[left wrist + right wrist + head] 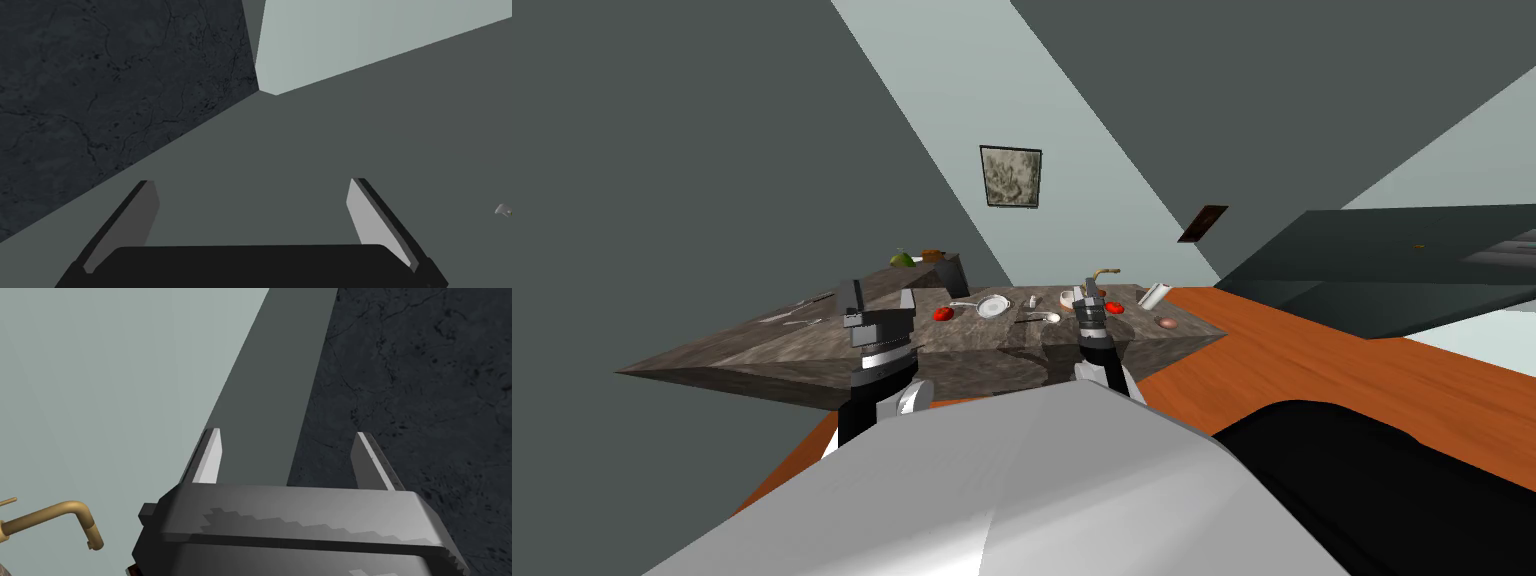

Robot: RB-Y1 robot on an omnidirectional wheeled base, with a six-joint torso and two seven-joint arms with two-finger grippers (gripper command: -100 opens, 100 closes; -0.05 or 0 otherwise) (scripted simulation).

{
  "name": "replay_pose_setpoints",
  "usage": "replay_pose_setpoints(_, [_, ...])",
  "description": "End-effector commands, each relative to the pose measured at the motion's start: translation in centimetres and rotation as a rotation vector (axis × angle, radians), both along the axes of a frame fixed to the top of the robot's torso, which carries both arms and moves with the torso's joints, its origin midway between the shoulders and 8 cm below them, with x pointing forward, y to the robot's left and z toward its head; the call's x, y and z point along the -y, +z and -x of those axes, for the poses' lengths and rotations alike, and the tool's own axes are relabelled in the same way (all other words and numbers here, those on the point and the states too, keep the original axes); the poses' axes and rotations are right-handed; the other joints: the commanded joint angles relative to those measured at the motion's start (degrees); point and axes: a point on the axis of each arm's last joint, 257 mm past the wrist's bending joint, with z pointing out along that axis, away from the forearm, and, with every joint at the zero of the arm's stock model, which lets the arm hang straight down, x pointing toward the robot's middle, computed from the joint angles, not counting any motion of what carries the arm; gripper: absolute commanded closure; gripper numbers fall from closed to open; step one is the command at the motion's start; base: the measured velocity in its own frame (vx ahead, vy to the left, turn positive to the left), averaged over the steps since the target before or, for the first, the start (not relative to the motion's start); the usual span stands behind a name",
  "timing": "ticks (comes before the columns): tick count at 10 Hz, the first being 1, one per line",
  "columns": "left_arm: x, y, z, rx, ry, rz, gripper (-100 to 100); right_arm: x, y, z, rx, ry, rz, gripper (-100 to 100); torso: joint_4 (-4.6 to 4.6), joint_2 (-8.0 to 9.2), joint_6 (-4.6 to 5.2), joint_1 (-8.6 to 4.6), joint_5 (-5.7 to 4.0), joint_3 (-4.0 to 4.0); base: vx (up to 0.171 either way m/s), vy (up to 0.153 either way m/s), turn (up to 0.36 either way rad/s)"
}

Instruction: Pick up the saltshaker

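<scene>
Nearest, the left tool (250, 181) and right tool (289, 432) are held up in front of the stone surface (762, 350), blades wide apart, holding nothing. Farther back stands the small grey saltshaker (1032, 301), hard to make out, between a pan (993, 306) and a cup (1065, 297) partly hidden behind the right tool.

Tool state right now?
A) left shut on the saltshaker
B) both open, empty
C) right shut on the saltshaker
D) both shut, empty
B: the left tool and right tool each show fingers wide apart with nothing between them; the saltshaker stands on the counter.
</scene>
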Motion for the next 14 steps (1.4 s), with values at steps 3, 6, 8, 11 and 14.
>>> replay_pose_setpoints(3, [0.0,0.0,0.0,0.0,0.0,0.0,0,0.0,-0.6,-0.5,-0.017,0.002,0.104,-100,0.01,0.04,-0.01,-0.08,-0.02,0.02,-0.014,-0.017,0.072])
replay_pose_setpoints(6, [0.0,0.0,0.0,0.0,0.0,0.0,0,0.5,-1.7,-1.4,-0.042,-0.009,0.232,-100,0.02,0.1,-0.01,-0.14,-0.03,0.05,-0.029,-0.026,0.12])
replay_pose_setpoints(8, [0.0,0.0,0.0,0.0,0.0,0.0,0,0.8,-2.2,-1.9,-0.054,-0.011,0.287,-100,0.02,0.11,-0.02,-0.13,-0.03,0.06,-0.028,-0.018,0.114])
replay_pose_setpoints(11, [0.0,0.0,0.0,0.0,0.0,0.0,0,1.6,-3.3,-2.9,-0.083,-0.022,0.389,-100,0.01,0.06,-0.02,-0.05,-0.01,0.03,-0.02,-0.002,0.118])
replay_pose_setpoints(14, [0.0,0.0,0.0,0.0,0.0,0.0,0,2.7,-4.6,-4.1,-0.121,-0.036,0.494,-100,0.01,0.06,-0.02,-0.01,0.0,0.03,-0.022,0.004,0.146])
